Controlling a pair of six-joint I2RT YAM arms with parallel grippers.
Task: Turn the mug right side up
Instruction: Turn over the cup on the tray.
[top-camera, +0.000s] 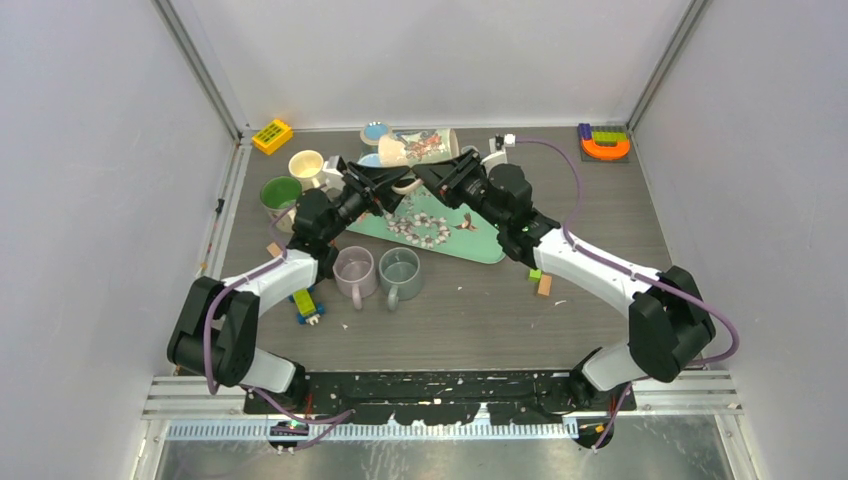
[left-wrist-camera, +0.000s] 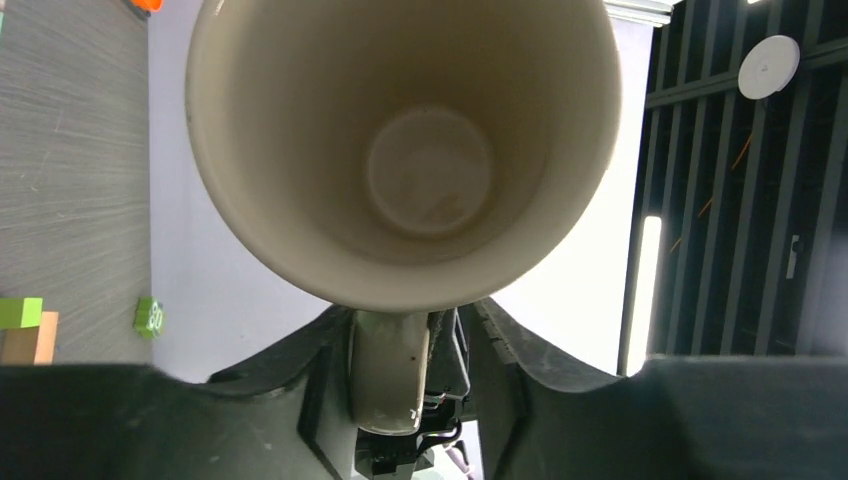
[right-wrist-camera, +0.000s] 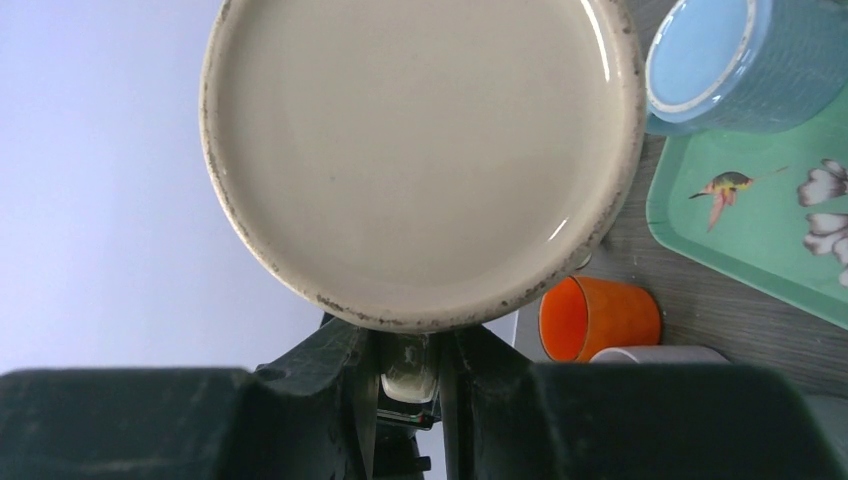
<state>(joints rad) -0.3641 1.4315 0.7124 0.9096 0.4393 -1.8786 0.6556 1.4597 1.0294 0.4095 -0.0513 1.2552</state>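
A cream mug (top-camera: 420, 147) with a floral print lies on its side in the air above the back of the green tray (top-camera: 470, 235). In the right wrist view I face its flat base (right-wrist-camera: 420, 150). My right gripper (right-wrist-camera: 408, 365) is shut on the mug's handle (right-wrist-camera: 408, 378). The left wrist view looks straight into the mug's mouth (left-wrist-camera: 400, 150). My left gripper (left-wrist-camera: 415, 360) has its jaws around the same handle (left-wrist-camera: 390, 370), which rests against one finger with a gap to the other. Both grippers (top-camera: 395, 185) (top-camera: 440, 175) meet in front of the mug.
A blue mug (top-camera: 376, 131) stands behind the held mug, and an orange cup (right-wrist-camera: 600, 318) stands upright. Pink (top-camera: 354, 268) and grey-green (top-camera: 400, 270) mugs stand in front of the tray. Green (top-camera: 281, 193) and cream (top-camera: 306, 165) mugs are at the left, with loose blocks (top-camera: 306, 303).
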